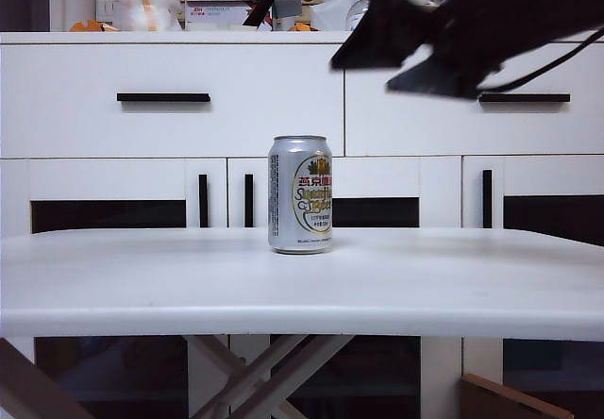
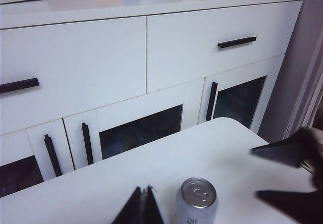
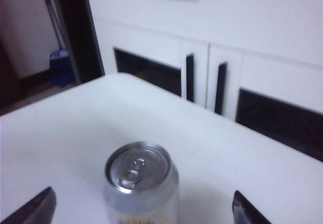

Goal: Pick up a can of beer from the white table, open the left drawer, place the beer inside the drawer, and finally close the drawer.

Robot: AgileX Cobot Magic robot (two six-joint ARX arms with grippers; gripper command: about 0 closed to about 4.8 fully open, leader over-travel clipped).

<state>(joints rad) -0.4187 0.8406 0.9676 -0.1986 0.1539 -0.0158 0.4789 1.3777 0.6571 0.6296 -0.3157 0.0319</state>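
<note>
The can of beer (image 1: 300,193) stands upright on the white bench (image 1: 302,282), near its middle, label facing out, touching nothing else. My right claw (image 3: 144,206) hangs above it, in front and to the right, with its fingers spread wide, one tip to either side of the can's top in my right wrist view, neither touching. My left claw (image 2: 141,207) is pinched tight on nothing, well away from the can. The left drawer (image 1: 170,98) is closed.

I judge the can rigid while sealed, but thin-walled, so too hard a squeeze could dent it. The bare aluminium looks smooth and likely slippery. Full, it would carry some weight; I cannot tell whether it is. I would take hold across the straight mid-body, below the tapered shoulder, fingers on opposite sides, keeping it upright.
</note>
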